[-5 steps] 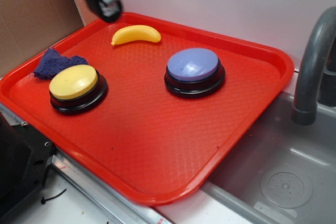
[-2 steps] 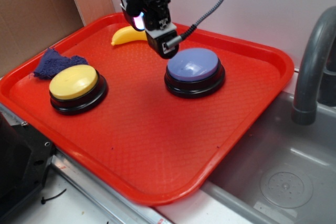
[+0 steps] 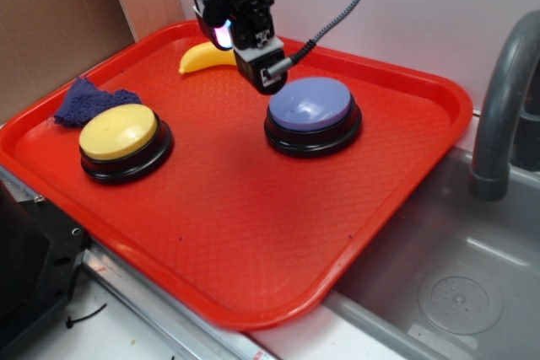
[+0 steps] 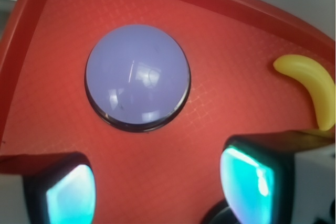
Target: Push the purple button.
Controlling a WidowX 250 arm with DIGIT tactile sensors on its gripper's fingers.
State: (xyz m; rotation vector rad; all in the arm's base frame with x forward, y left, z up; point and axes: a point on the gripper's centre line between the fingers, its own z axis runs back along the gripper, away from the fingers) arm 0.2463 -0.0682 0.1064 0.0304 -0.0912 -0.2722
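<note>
Purple button (image 3: 311,104) sits right of centre on the red tray (image 3: 253,233), lavender cap glossy on its black base, untouched as far as I can see. A second ago the arm was up at the far left corner of the tray, behind the banana (image 3: 196,60); since then it has swung in and dropped, and now the gripper (image 3: 263,76) hangs just beside the button's upper-left edge, near it but apart. Over the last fraction of a second nothing seems to shift, so the fast approach looks finished and the arm is either settling or pausing. From the wrist view the button (image 4: 137,74) lies ahead of the two fingers (image 4: 68,192), whole cap visible and nothing over it, with bare tray between the pads and the button's rim. The fingers stand well apart, jaws wide and holding nothing. The banana (image 4: 312,87) curls off to the right in that view, partly behind the right finger. The yellow button (image 3: 119,132) and the dark purple cloth (image 3: 84,100) stay at the left end of the tray, well clear of the arm, so the right target seems chosen. My reading: the reach is mostly done, the press is not. What remains is a short move to bring the fingertips over the cap's middle, then a straight push down. Coming down from the present spot risks catching the rim or sliding off the domed side.
</note>
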